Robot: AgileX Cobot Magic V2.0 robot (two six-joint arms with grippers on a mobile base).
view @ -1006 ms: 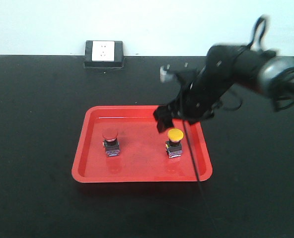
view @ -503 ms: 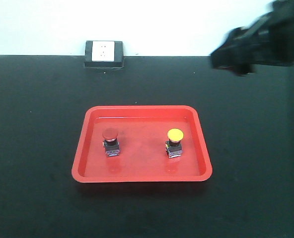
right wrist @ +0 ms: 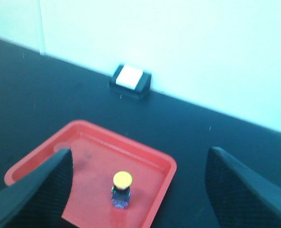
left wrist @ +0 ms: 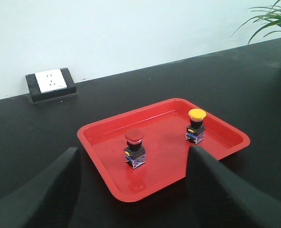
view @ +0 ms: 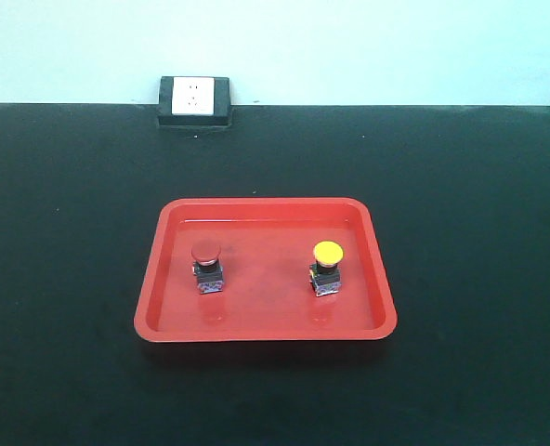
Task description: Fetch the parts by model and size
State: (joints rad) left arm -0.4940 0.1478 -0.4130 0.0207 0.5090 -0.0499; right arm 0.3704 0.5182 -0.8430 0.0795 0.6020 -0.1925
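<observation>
Two parts stand upright in a red tray: a red-capped switch on the left and a yellow-capped switch on the right. Neither gripper shows in the front view. In the left wrist view my left gripper is open and empty, back from the tray, with the red switch and the yellow switch beyond its fingers. My right gripper is open and empty, high above the tray. The yellow switch lies below it, and the red cap peeks past its left finger.
A white wall socket in a black housing sits at the table's back edge, also seen as the socket and the socket. A potted plant stands at the far right. The table is black.
My right arm has lifted away from the yellow switch, swung up to the right and left the front view. Both switches stay where they were.
</observation>
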